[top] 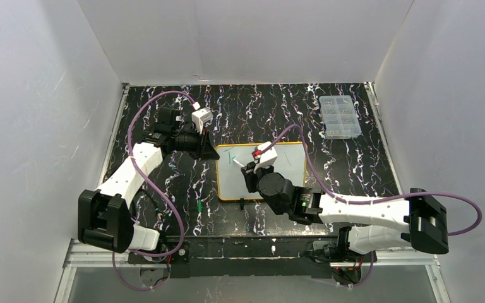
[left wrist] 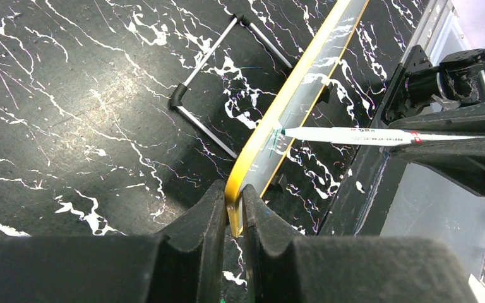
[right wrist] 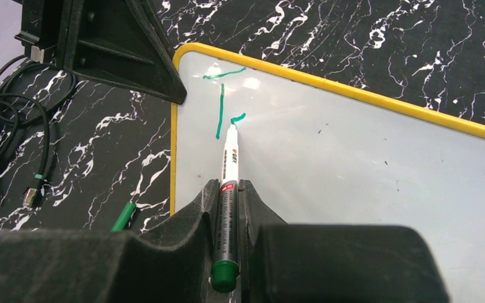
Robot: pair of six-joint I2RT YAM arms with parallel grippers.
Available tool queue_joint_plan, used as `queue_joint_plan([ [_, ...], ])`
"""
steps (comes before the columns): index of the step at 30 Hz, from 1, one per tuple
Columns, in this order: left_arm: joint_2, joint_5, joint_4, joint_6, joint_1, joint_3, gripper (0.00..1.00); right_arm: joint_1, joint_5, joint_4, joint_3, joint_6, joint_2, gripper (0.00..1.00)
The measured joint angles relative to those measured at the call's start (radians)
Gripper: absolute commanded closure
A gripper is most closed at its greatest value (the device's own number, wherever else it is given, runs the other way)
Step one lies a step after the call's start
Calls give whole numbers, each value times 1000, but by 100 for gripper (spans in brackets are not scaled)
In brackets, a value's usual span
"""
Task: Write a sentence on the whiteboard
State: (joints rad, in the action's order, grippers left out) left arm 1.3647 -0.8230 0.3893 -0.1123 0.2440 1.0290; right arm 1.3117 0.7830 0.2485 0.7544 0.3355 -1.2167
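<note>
The whiteboard [top: 290, 172], white with a yellow frame, is tilted up off the black marbled table. My left gripper [top: 213, 153] is shut on its upper left corner; in the left wrist view the fingers pinch the yellow frame [left wrist: 290, 88] at the gripper [left wrist: 233, 192]. My right gripper [top: 247, 169] is shut on a green-capped white marker [right wrist: 229, 164], the gripper [right wrist: 228, 186] hovering over the board [right wrist: 353, 164]. The marker tip touches the board at the end of a short green stroke, beside a green "T" [right wrist: 221, 113]. The marker [left wrist: 353, 135] also shows in the left wrist view.
A clear compartmented box [top: 340, 117] stands at the back right. A green marker cap [top: 199, 206] lies left of the board's lower corner. A thin wire stand [left wrist: 208, 76] lies beyond the board. Cables [right wrist: 12, 139] run left of it. White walls enclose the table.
</note>
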Motion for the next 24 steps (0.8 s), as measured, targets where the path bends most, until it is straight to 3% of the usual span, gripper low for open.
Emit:
queue_joint_plan([
  [24, 0, 2, 0, 0, 0, 0, 100, 6, 17, -8, -31, -9, 28, 99],
])
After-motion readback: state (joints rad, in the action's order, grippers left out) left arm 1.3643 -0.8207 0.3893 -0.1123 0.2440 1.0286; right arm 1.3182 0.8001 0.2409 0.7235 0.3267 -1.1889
